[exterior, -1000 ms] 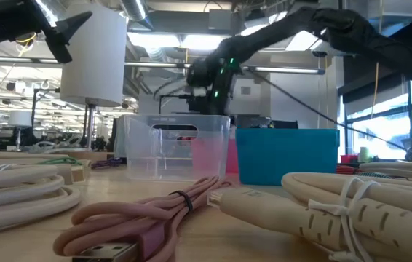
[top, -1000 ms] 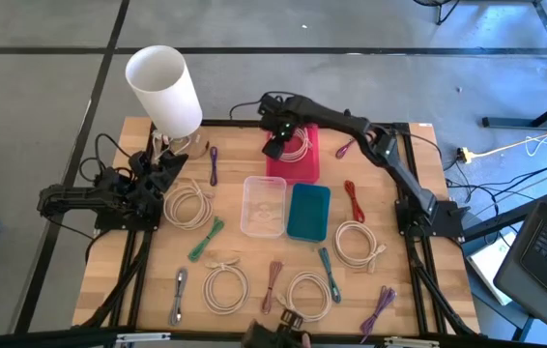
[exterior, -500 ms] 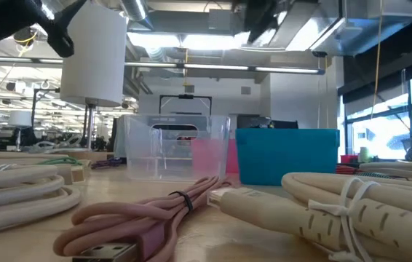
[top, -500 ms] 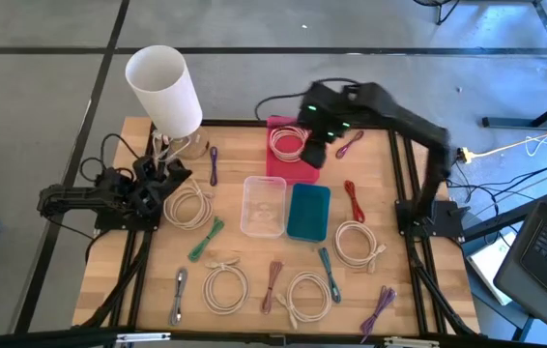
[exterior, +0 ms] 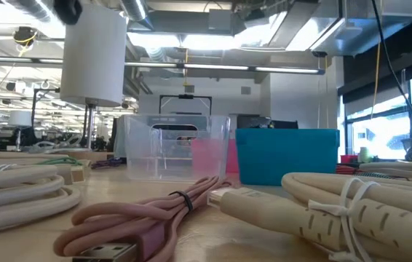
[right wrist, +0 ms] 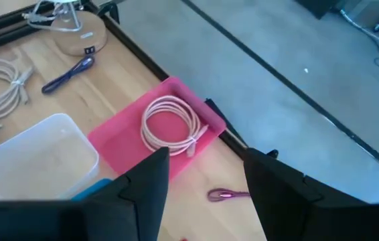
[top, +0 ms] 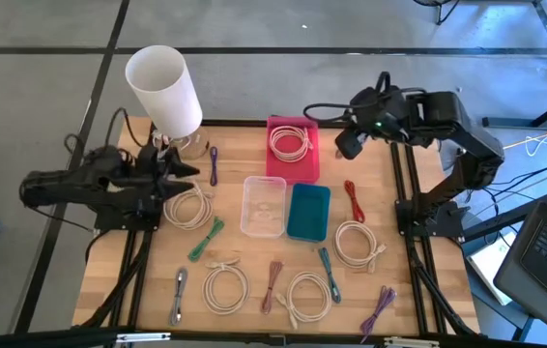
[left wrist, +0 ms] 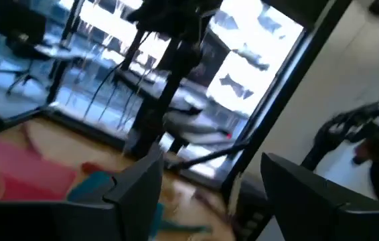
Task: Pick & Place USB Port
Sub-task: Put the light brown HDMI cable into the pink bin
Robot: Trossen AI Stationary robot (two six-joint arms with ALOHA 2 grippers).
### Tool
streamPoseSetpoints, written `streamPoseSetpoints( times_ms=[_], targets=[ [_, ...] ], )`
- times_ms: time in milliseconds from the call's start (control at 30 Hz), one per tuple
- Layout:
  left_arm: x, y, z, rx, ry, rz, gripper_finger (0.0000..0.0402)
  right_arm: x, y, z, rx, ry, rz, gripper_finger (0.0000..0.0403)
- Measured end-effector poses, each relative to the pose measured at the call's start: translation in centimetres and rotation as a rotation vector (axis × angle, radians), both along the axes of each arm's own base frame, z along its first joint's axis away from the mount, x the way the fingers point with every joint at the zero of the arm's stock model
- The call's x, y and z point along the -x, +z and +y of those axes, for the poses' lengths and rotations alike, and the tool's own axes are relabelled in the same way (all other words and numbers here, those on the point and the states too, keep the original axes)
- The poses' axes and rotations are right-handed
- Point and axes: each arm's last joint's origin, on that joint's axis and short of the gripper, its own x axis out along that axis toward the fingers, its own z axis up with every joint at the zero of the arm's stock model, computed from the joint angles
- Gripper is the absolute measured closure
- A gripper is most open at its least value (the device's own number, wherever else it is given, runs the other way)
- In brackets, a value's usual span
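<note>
A cream cable coil [top: 291, 143] [right wrist: 169, 124] lies flat inside the pink bin [top: 293, 174] [right wrist: 119, 144] at the table's far edge. My right gripper [top: 344, 150] [right wrist: 206, 152] hangs open in the air to the right of that bin, above the table's far right part, touching nothing. My left gripper [top: 185, 166] [left wrist: 213, 157] is open and raised over the table's left side, next to the lamp base, pointing level across the table. Other bundled cables lie loose on the wood: cream coils, and pink, green, purple and red bundles.
A clear bin [top: 264, 205] [exterior: 177, 145] and a teal bin [top: 308, 211] [exterior: 286, 153] stand side by side mid-table. A lamp with a white shade [top: 162, 89] [exterior: 93, 54] stands far left. A pink USB cable [exterior: 155, 218] and a cream coil [exterior: 337, 211] lie near the front edge.
My right gripper has pulled back from over the pink bin toward the table's right edge and risen out of the low view. The cream coil stays lying in the pink bin. My left gripper has lifted, leaving the low view.
</note>
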Motion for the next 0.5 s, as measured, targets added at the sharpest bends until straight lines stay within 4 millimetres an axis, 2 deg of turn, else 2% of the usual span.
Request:
streamPoseSetpoints(
  times_ms=[100, 200, 333, 500],
  targets=[
    [-0.6, 1.2, 0.0, -0.005, 0.003, 0.22, 0.0162, 0.1, 0.1, 0.0, 0.018, -0.005, 0.005, 0.0205],
    [-1.3, 0.4, 0.0, 0.068, 0.0, 0.499, 0.016, 0.0, 0.0, -0.1, 0.037, 0.011, 0.026, 0.0205],
    [-2.3, -2.2, -0.3, 0.119, -0.037, 0.829, 0.0159, -0.1, 0.0, -0.2, 0.085, -0.002, 0.047, 0.0205],
    [-4.0, -5.2, -0.5, 0.145, -0.016, 1.021, 0.0158, -0.1, 0.0, -0.3, 0.101, -0.015, 0.05, 0.0205]
  ],
)
